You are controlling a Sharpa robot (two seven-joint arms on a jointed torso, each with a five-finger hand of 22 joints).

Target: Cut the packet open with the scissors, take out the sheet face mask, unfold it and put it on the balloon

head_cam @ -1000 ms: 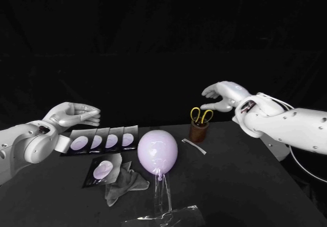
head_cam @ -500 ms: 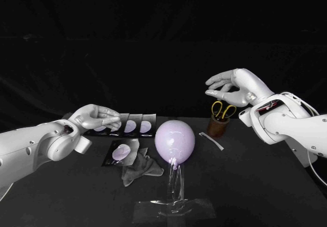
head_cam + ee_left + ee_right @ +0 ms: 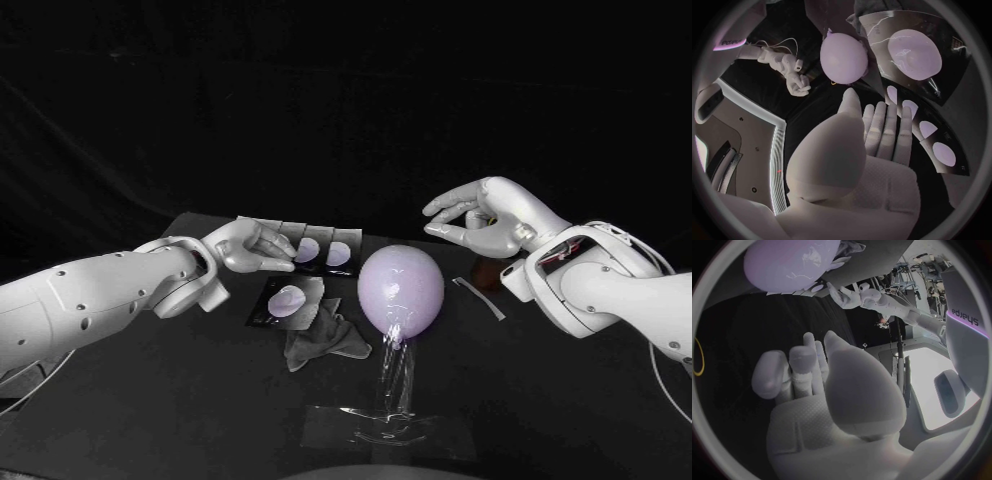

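Left hand [image 3: 254, 246]: empty; in the left wrist view its fingers [image 3: 884, 125] lie side by side and fairly straight, with the thumb standing apart. It sits over the left end of the row of mask packets [image 3: 320, 247] at the far side of the black table [image 3: 159, 400]; it does not touch them. Single packet [image 3: 293, 298]: flat on the table just nearer the robot than the row, below and to the right of this hand, apart from it. Crumpled grey cloth: against the single packet's near right corner, lying in folds on the table. Balloon [image 3: 400, 289]: pale lilac, egg-shaped, upright on a clear stand [image 3: 384, 424], just right of the cloth and packet, between the two hands. Right hand [image 3: 480, 217]: raised above the table to the right of the balloon and apart from it, fingers curled in with forefinger tip near the thumb, nothing between them. Cut-off strip [image 3: 480, 298]: on the table below this hand, between balloon and right arm. Brown holder [image 3: 488, 272]: mostly hidden behind the right arm.
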